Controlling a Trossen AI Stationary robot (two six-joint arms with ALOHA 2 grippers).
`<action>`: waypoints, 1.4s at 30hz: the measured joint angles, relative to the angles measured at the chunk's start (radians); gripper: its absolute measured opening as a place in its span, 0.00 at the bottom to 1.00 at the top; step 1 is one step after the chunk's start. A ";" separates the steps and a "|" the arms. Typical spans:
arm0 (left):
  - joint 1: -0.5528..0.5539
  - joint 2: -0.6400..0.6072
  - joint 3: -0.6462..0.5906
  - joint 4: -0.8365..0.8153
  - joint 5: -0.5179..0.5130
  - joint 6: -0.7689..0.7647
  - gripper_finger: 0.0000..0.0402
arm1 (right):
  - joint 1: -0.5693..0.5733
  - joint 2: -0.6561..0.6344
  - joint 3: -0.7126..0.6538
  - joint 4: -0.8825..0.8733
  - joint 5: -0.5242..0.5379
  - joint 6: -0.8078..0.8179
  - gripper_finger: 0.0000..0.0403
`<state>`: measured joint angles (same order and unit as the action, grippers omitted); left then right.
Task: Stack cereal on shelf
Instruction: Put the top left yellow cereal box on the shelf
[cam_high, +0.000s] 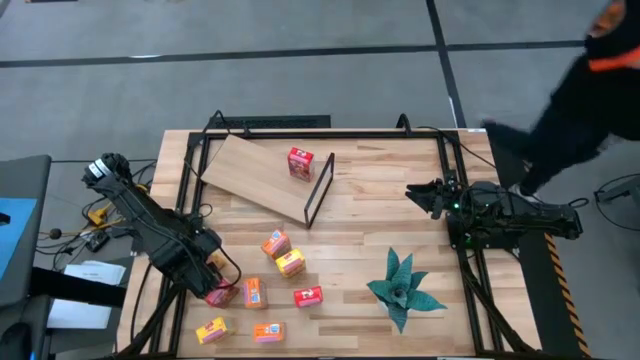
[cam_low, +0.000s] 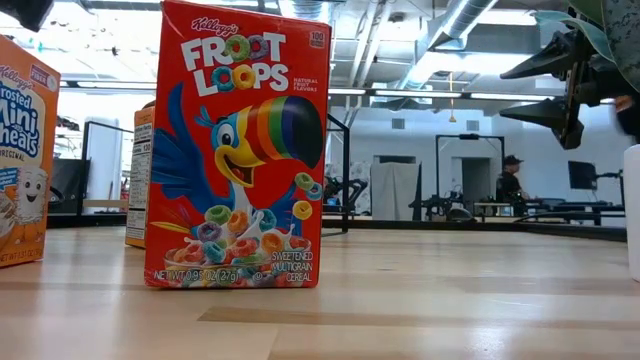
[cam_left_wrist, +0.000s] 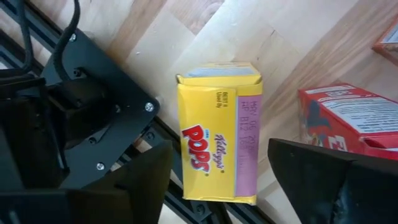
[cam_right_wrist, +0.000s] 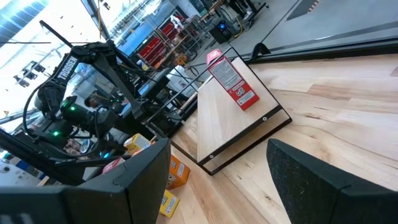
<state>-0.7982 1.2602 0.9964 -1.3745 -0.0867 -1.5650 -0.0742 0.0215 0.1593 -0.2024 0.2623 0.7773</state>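
Observation:
A yellow Pops cereal box (cam_left_wrist: 217, 130) stands upright on the table by its left edge rail. My left gripper (cam_left_wrist: 221, 186) points down over it, open, with one finger on each long side and a narrow gap showing at both. In the high view this gripper (cam_high: 216, 287) covers the box. One red cereal box (cam_high: 300, 163) stands on the shelf (cam_high: 250, 170), near its black frame (cam_high: 318, 190). Several more boxes (cam_high: 290, 263) are scattered on the table's near left. My right gripper (cam_high: 425, 195) waits open at the right edge, held level.
A red box (cam_left_wrist: 348, 118) lies close beside the left gripper's finger. A green artificial plant (cam_high: 400, 288) sits near the front right. A person in dark clothes (cam_high: 580, 90) stands past the table's far right corner. Bare wood lies between the shelf and the plant.

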 joint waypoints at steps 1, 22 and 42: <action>0.000 0.000 0.000 0.001 0.001 0.000 0.61 | 0.000 0.000 0.000 0.000 0.000 0.000 0.73; 0.002 0.000 0.000 0.012 0.002 -0.036 0.43 | 0.000 0.000 0.000 0.000 0.000 0.000 0.73; 0.098 0.000 0.118 -0.023 -0.021 0.020 0.36 | 0.000 0.000 0.000 0.000 -0.001 -0.017 0.73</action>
<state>-0.7001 1.2602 1.1146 -1.3974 -0.1075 -1.5454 -0.0742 0.0213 0.1593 -0.2028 0.2611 0.7598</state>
